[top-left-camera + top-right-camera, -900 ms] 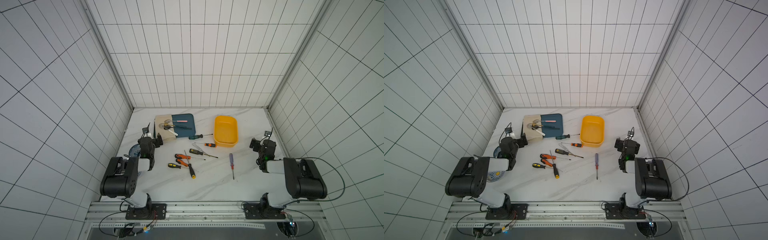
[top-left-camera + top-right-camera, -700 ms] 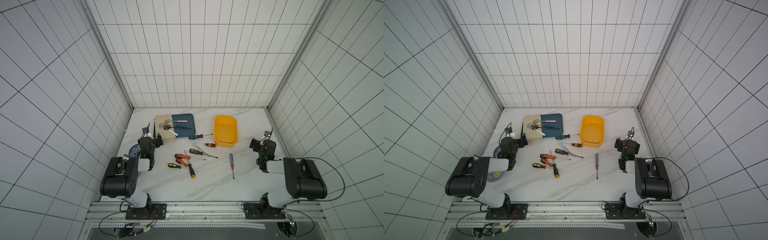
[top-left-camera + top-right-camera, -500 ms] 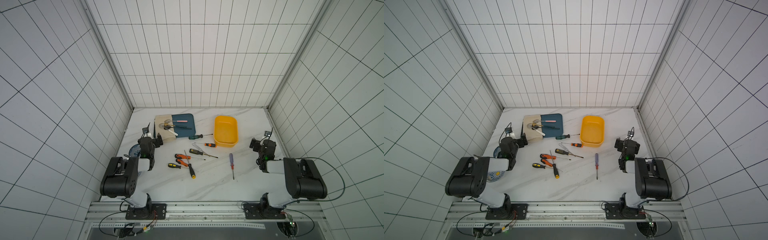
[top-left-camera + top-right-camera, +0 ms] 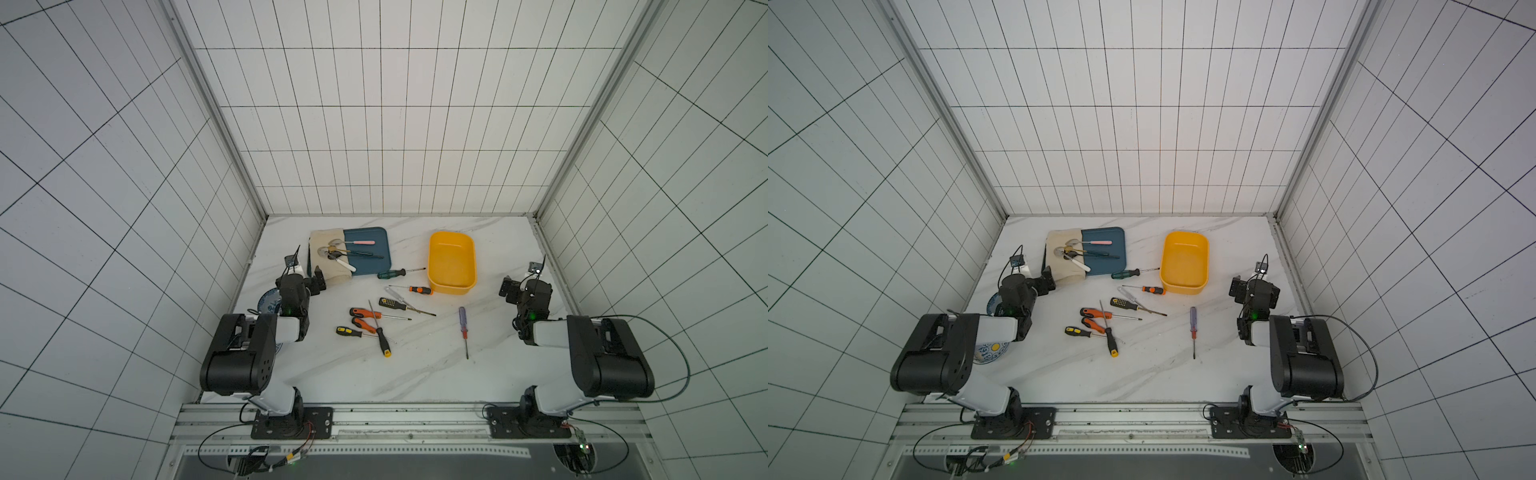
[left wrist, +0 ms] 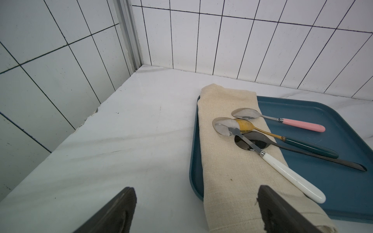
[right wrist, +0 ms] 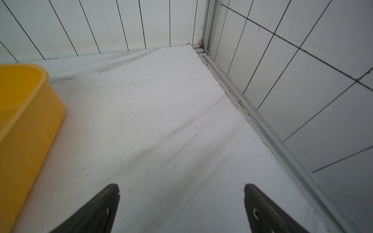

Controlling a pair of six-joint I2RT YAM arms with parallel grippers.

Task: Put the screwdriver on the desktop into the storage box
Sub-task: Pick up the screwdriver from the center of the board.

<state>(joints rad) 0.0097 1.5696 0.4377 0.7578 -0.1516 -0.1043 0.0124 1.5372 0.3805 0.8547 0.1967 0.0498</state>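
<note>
Container: storage box (image 4: 451,289) — yellow tub, seemingly empty, standing toward the far right of the desktop (image 4: 415,374).
Stock: screwdrivers, all loose on the desktop, none boxed. A crossed cluster (image 4: 360,311) sits mid-table, count unclear where shafts overlap. One blue-handled screwdriver (image 4: 462,322) lies alone, nearer the right arm.
Tooling: left gripper (image 5: 196,193), jaws spread wide, empty, at the cloth (image 5: 232,161) on the blue tray (image 5: 333,181). The right gripper (image 6: 181,189) is spread wide, empty, over bare desktop beside the box.
Handling note: take the lone blue one first, with the right arm — straddle the handle crosswise, not the thin shaft; lift clear of the wall and lay it lengthwise.
</note>
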